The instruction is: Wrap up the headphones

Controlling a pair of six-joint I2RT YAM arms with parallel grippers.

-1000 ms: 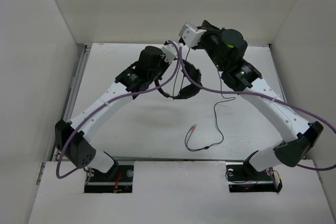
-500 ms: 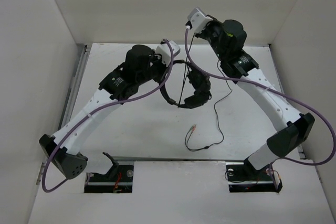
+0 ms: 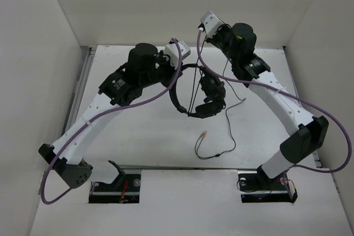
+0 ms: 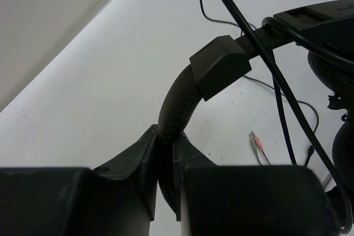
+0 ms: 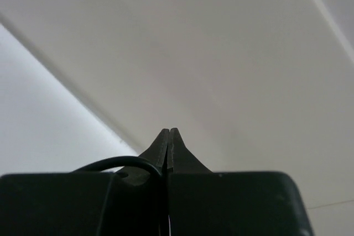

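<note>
**Gripping the headband on the left, pinching the cable on the right**

The left gripper (image 4: 166, 143) is clenched on the headphones (image 3: 194, 89). Its two fingers squeeze the padded headband (image 4: 176, 100) partway along its arc. From there the band arcs up and away to a square slider block, and the ear cups (image 3: 211, 88) lie beyond it, toward the right arm. In the overhead view the headset hangs between the two arms, above the middle of the table (image 3: 138, 131), with the left gripper (image 3: 178, 70) on the band's curve.

The right gripper (image 5: 167, 132) is raised toward the back wall (image 3: 166, 4), above and behind the ear cups and apart from them. Its fingertips are pressed together on a thin black strand of the cable (image 5: 119, 162) (only a short curve of it shows beside the left finger).

A taut strand crosses the headband's opening in the overhead view. The slack cable (image 3: 229, 131) trails down to the table on the right arm's side and loops. It ends in the coloured plugs (image 3: 204, 134), which lie on the table nearer the arm bases.
</note>
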